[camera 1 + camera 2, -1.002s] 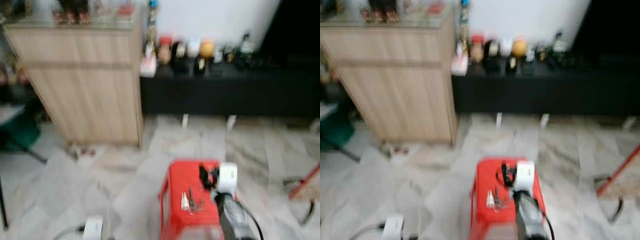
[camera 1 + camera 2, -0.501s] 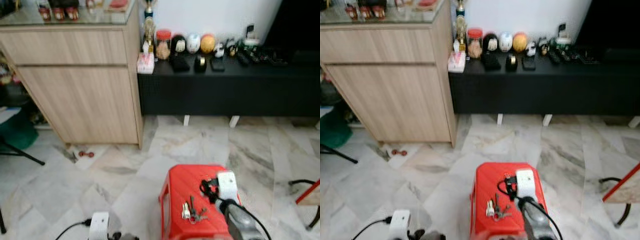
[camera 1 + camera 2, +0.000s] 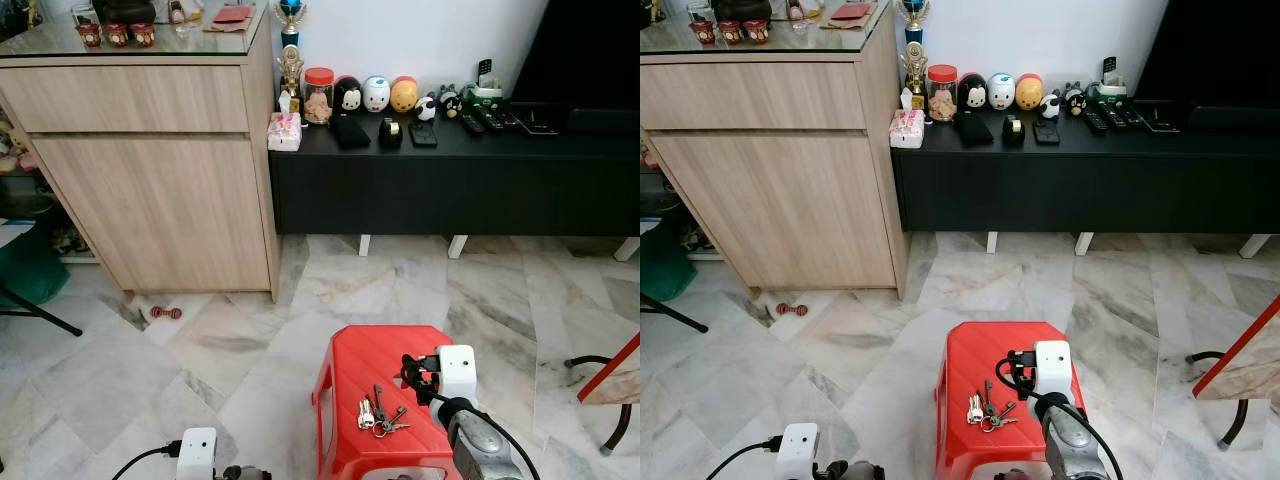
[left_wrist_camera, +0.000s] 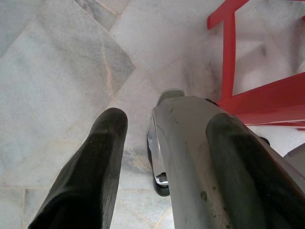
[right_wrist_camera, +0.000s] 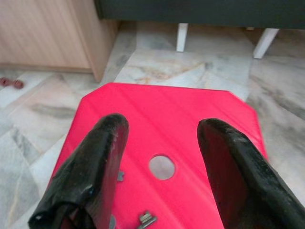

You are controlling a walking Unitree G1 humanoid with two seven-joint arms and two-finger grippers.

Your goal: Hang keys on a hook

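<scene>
A bunch of keys (image 3: 378,414) lies flat on the top of a red plastic stool (image 3: 350,370) on the marble floor. My right gripper (image 3: 414,374) hovers over the stool's top, a little to the right of the keys and beyond them. In the right wrist view its two black fingers (image 5: 102,157) stand wide apart above the red top, open, with nothing between them. Bits of the keys (image 5: 145,219) show below the fingers. My left gripper (image 4: 169,121) hangs low beside the stool's leg, open, pointing at the floor.
A light wooden cabinet (image 3: 160,180) stands at the back left. A low black bench (image 3: 450,180) with figurines and remotes runs along the wall. A small red object (image 3: 165,313) lies on the floor. A red-edged frame (image 3: 610,370) is at the right.
The head camera has steadied and the picture went from blurred to sharp. The right gripper stays over the stool beside the keys, which have not moved.
</scene>
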